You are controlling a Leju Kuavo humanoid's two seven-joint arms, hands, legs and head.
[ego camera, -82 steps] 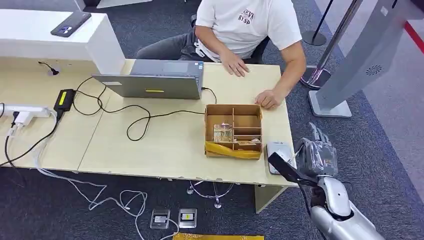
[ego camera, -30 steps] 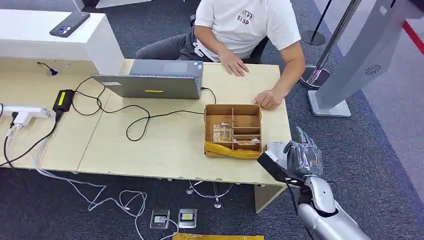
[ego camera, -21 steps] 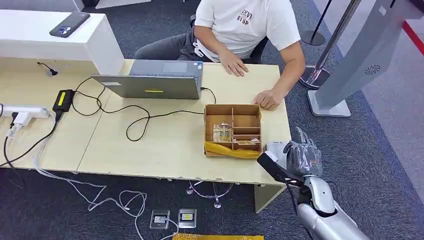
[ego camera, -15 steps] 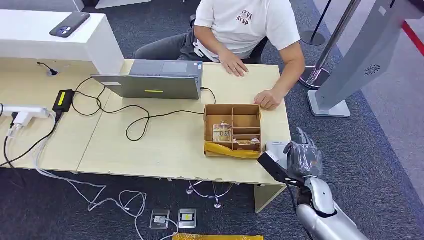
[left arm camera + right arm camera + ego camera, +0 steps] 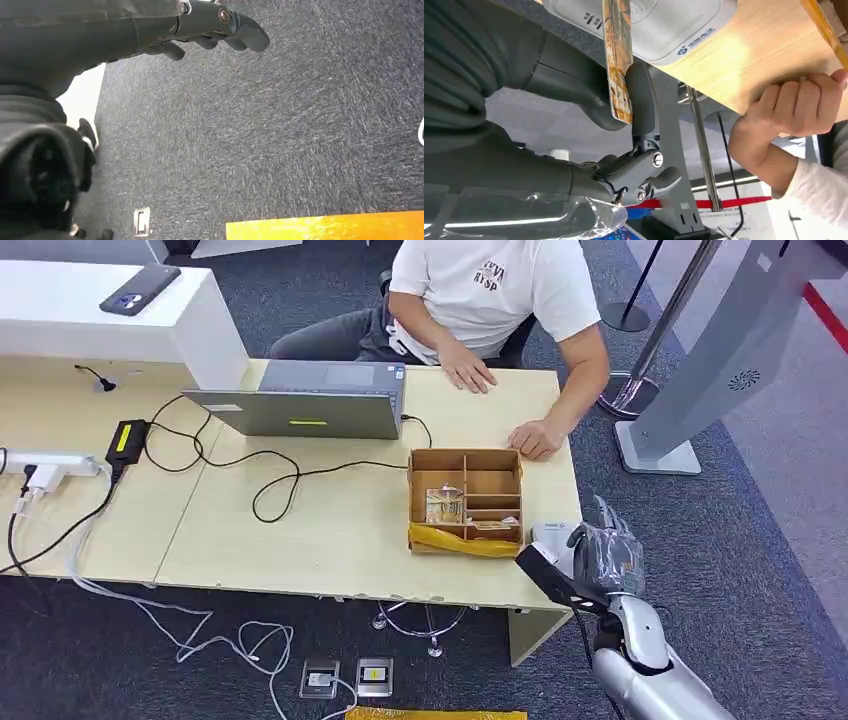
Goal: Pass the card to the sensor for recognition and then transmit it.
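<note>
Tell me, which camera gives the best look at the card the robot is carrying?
The right wrist view: the patterned card is close up, pinched in the right hand and held against the white sensor. In the head view the right hand covers it. The left wrist view faces the carpet.

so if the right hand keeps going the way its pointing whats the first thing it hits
Most likely the grey stand beyond the table's right edge: the right hand points level towards it, past the sensor, though depth is unclear.
</note>
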